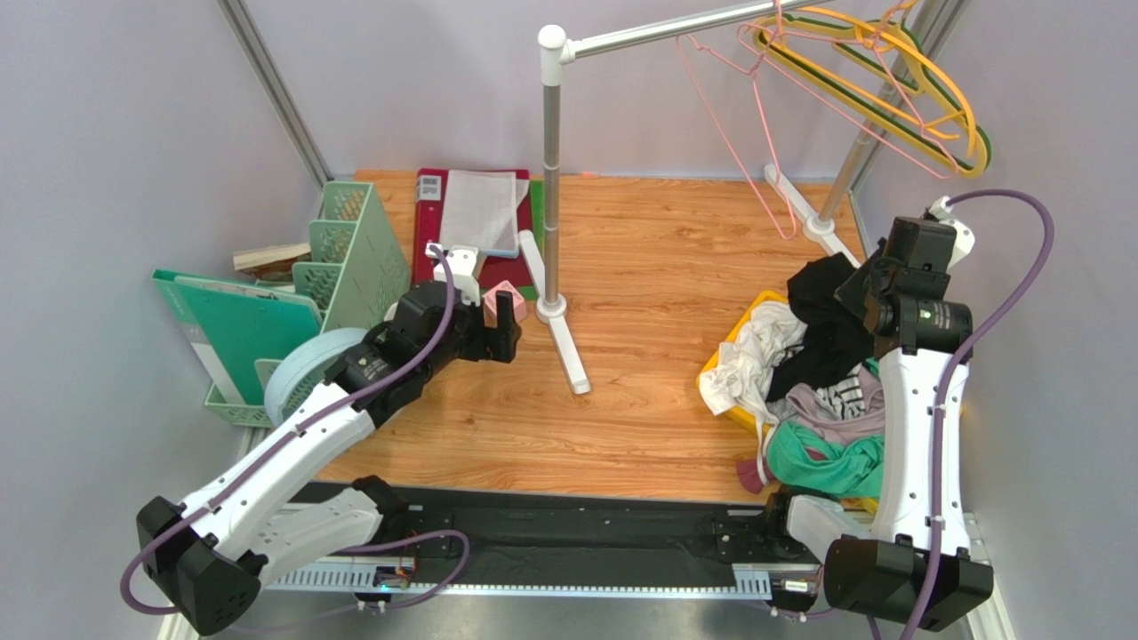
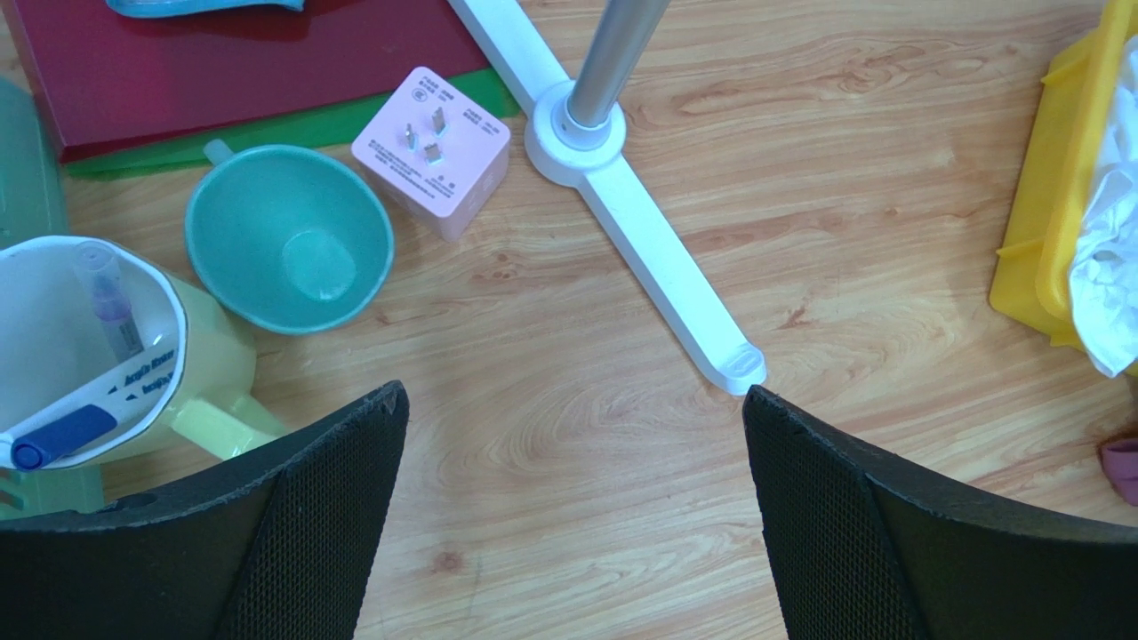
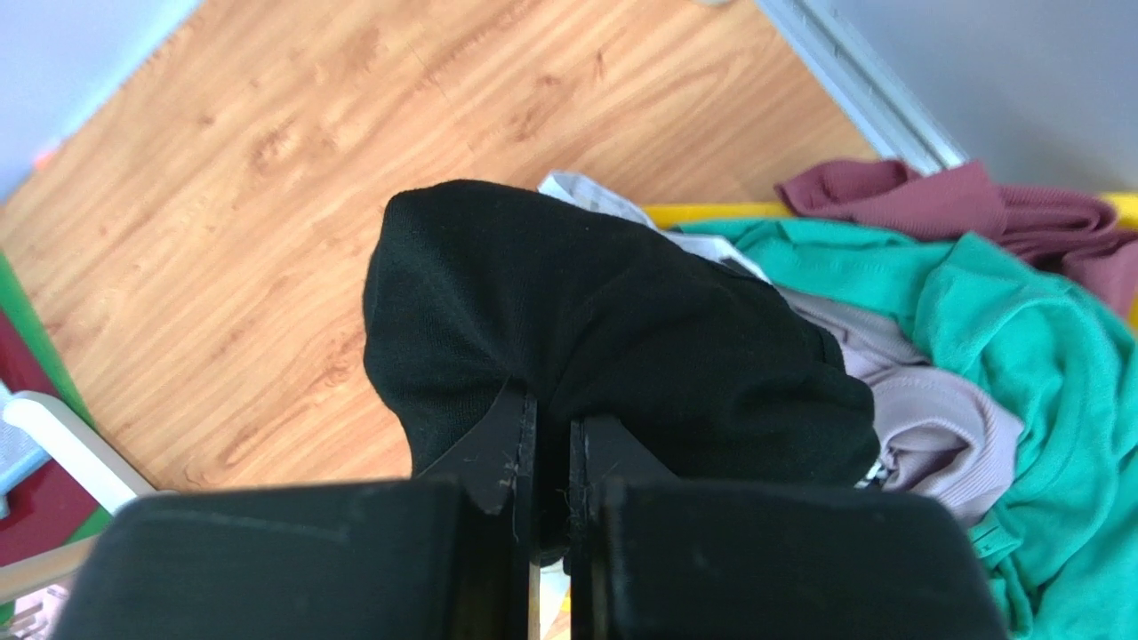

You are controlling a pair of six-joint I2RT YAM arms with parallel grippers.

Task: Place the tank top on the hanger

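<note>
Right wrist view: shows the right claw (image 3: 545, 447) pinched shut on a fold of the tank top (image 3: 601, 314), with black cloth bunched over and just ahead of the fingertips. Cannot tell whether a strap or the body is caught. Just past the claw and to its right, finds the rest of the heap: a lilac-grey garment (image 3: 922, 414) touching the black cloth, a green garment (image 3: 1029, 334) beside that and a maroon garment (image 3: 935, 200) further back, all in the yellow bin (image 3: 695, 211). From the top view, places the hanger (image 1: 748, 134) well apart from the claw, up and toward the back, hooked on the rail (image 1: 655, 34) next to the thicker yellow and green hangers (image 1: 922, 94). Leaves the left claw (image 2: 572, 400) far off to the side, jaws wide and holding nothing, over bare wood near the rack's foot (image 2: 668, 280). Likely troubles from here:

- May drag a neighbouring garment up too, since the cloths lie tangled.
- May lose so thin a pinch if the fabric slides under its own weight.
- May reach the rail with a wad rather than an open strap — awkward to thread onto thin wire.
- May knock or snag the crowded hangers.
</note>
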